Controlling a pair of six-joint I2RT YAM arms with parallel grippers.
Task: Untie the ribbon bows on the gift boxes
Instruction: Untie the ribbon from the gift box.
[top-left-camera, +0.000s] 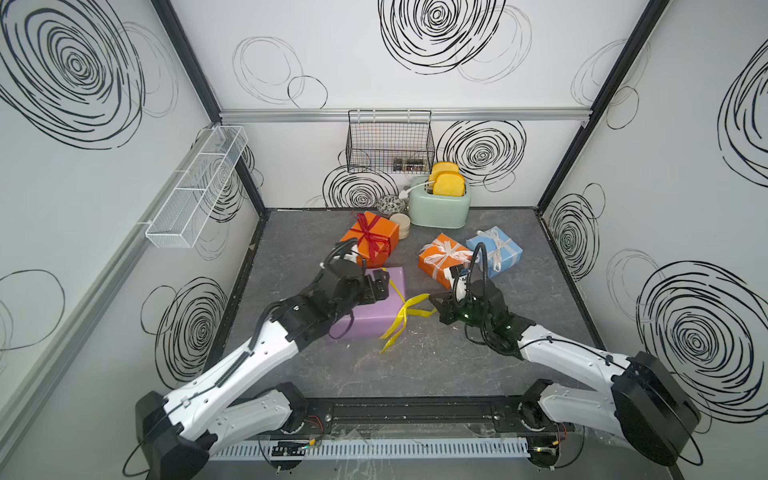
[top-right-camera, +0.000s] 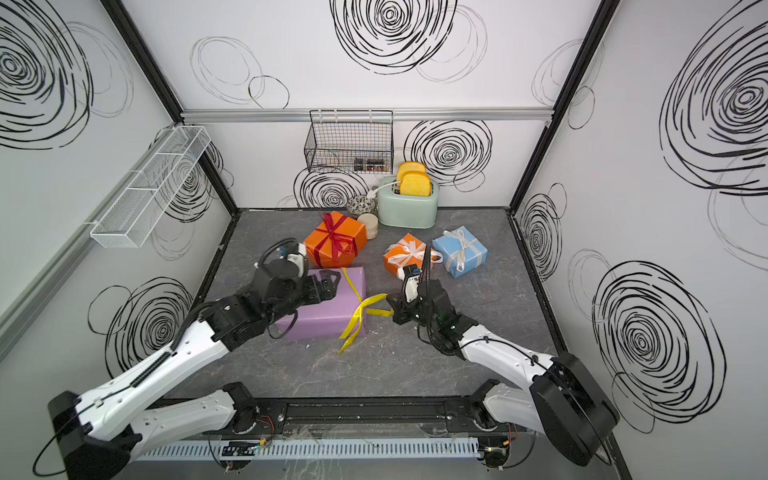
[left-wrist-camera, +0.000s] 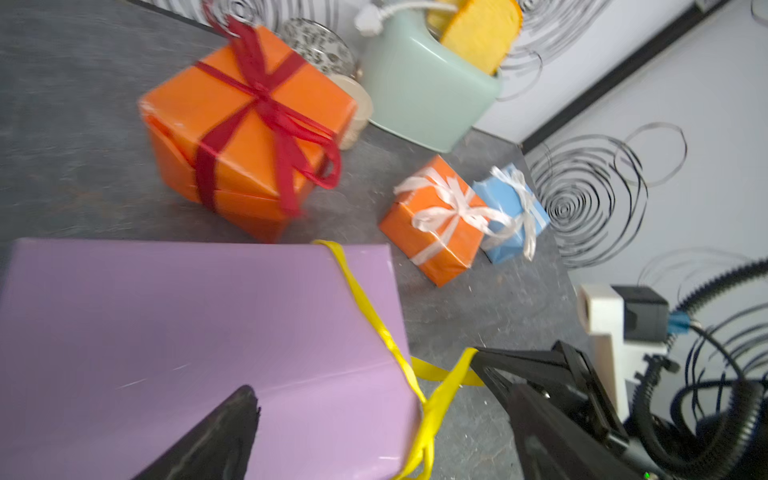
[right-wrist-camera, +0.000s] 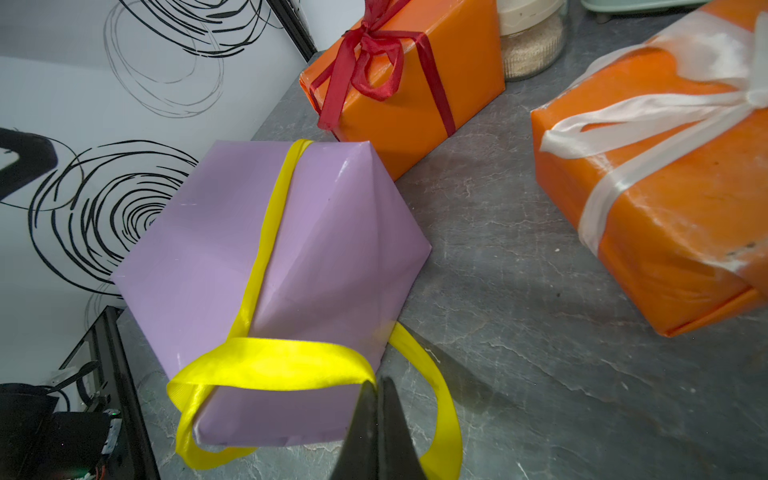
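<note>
The left gripper (top-left-camera: 379, 286) hangs spread wide over the lilac box (top-left-camera: 374, 320) – the yellow ribbon (top-left-camera: 405, 309) wraps that box's right end – and just right of the box the right gripper (top-left-camera: 433, 299) pinches a strand of it tight

My left arm (top-left-camera: 253, 353) reaches forward from the near rail, forearm low, wrist bent inward. My left gripper (top-left-camera: 379, 286) has its jaws spread wide with nothing between them, as both top views show; my left wrist camera catches both fingers. My right arm (top-left-camera: 561, 347) comes in from the opposite side, its wrist turned toward my left one. My right gripper (top-left-camera: 433, 299) points at my left gripper, jaws pressed together at the tips, pinching the yellow ribbon (right-wrist-camera: 270, 365). The two grippers are near each other but apart.
</note>
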